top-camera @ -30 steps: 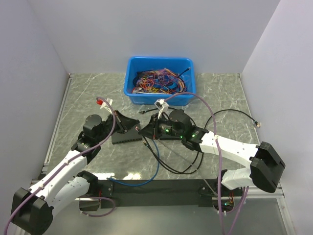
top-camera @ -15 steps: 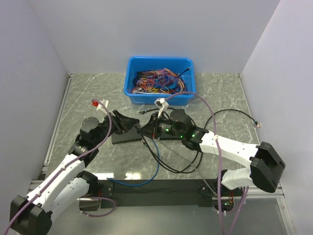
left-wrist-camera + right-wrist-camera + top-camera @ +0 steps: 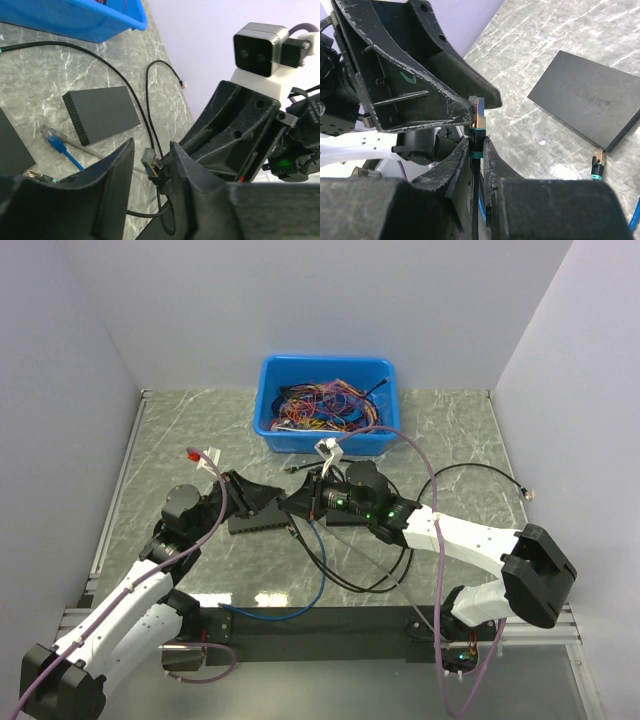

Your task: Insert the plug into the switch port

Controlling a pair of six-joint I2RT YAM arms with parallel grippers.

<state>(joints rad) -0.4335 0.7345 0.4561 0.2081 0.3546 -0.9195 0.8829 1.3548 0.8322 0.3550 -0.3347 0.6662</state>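
Note:
My right gripper (image 3: 476, 142) is shut on the black boot of the plug (image 3: 479, 117), whose clear tip sticks out past the fingertips. My left gripper (image 3: 151, 147) stands open around that plug (image 3: 150, 162), with a gap on the plug's left side. In the top view the two grippers meet tip to tip, left (image 3: 268, 498) and right (image 3: 292, 504), just above the switch (image 3: 262, 524). The switch (image 3: 585, 105) is a flat dark box with a TP-LINK logo on its top. Its port row shows along its front edge.
A second dark grey box (image 3: 100, 114) with a perforated side lies beyond the grippers. Loose plugs lie on the table: a blue one (image 3: 55, 137) and a teal-banded one (image 3: 597, 167). A blue bin (image 3: 325, 405) of wires stands behind. Black cable (image 3: 470, 475) loops at the right.
The left gripper was shut and has opened, and its wrist has drawn back a little to the left. The right gripper has barely moved, holding the plug between the left jaws.

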